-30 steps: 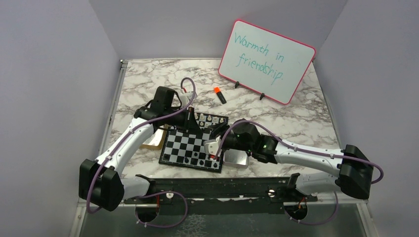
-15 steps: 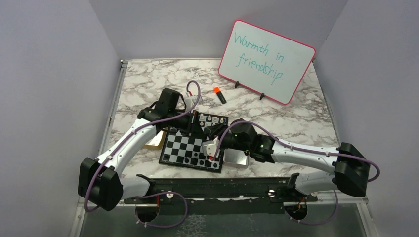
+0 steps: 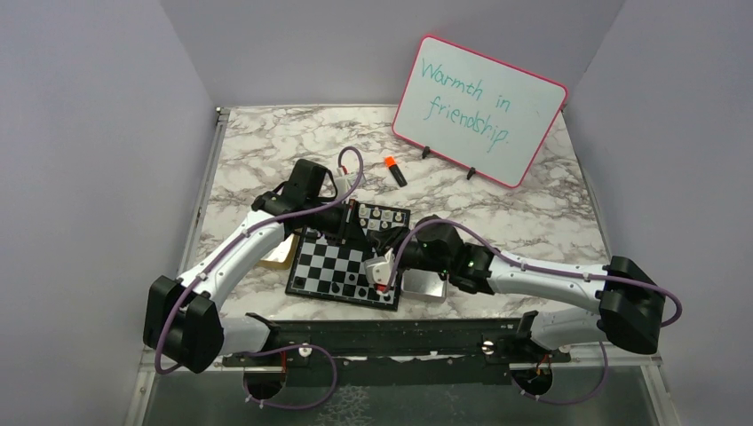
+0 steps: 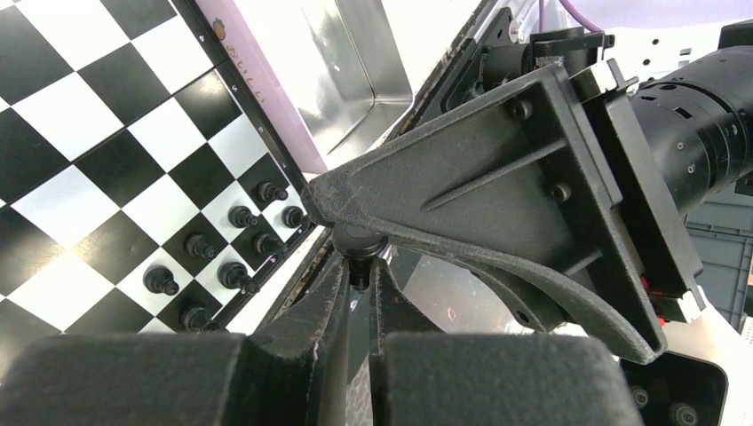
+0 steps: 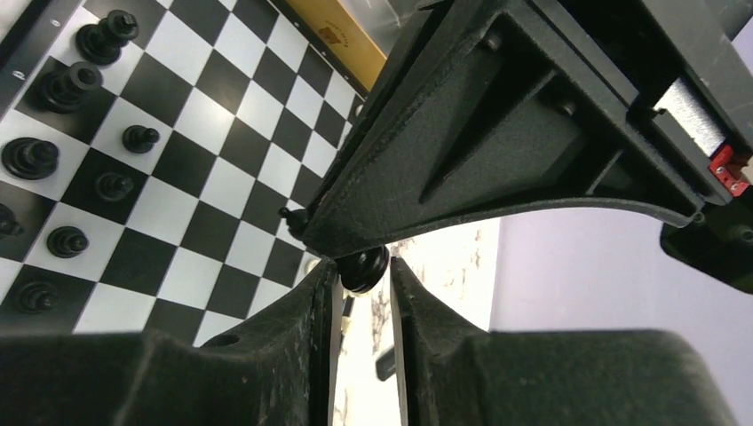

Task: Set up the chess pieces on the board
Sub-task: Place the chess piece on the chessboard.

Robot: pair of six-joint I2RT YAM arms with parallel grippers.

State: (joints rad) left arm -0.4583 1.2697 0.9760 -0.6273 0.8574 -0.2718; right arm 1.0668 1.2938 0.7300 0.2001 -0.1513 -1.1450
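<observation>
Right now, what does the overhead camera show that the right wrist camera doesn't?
Only overhead: the whiteboard with its writing, and the silver tray beside the board. Only the right wrist: a close look at one black piece sitting between the fingertips of the right gripper. Both: the board with black pieces standing along one edge.

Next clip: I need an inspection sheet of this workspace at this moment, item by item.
Surface: marble tabletop, grey-veined.
Job's things: board lies between the arms; black pieces grouped at its near right corner; pale pieces along its far edge.
Clutter: orange-capped marker; silver tray right of the board; gold tray partly under the left arm; whiteboard at the back.
Grippers: left gripper shut on a black piece; right gripper flanks the same piece, contact unclear.
Cables: purple cables along both arms, no snag seen.
Surroundings: plain walls; nothing else seen.
</observation>
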